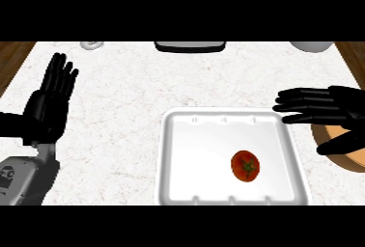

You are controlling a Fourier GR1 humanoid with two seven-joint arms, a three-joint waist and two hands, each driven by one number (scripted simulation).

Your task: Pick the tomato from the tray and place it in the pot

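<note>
A red tomato (245, 166) with a green stem mark lies in the right half of a white tray (185, 159) on the marbled counter. My right hand (329, 108) hovers open at the tray's upper right corner, fingers stretched leftward and thumb hanging down, apart from the tomato. Under that hand, at the right edge, shows part of a brown round pot (336, 149); most of it is cut off or hidden. My left hand (49, 103) rests open at the left, fingers up.
At the counter's far edge sit a grey-black appliance (191, 46), a small white object (92, 45) at the left and a pale round vessel (311, 46) at the right. Brown wood borders the counter on both sides.
</note>
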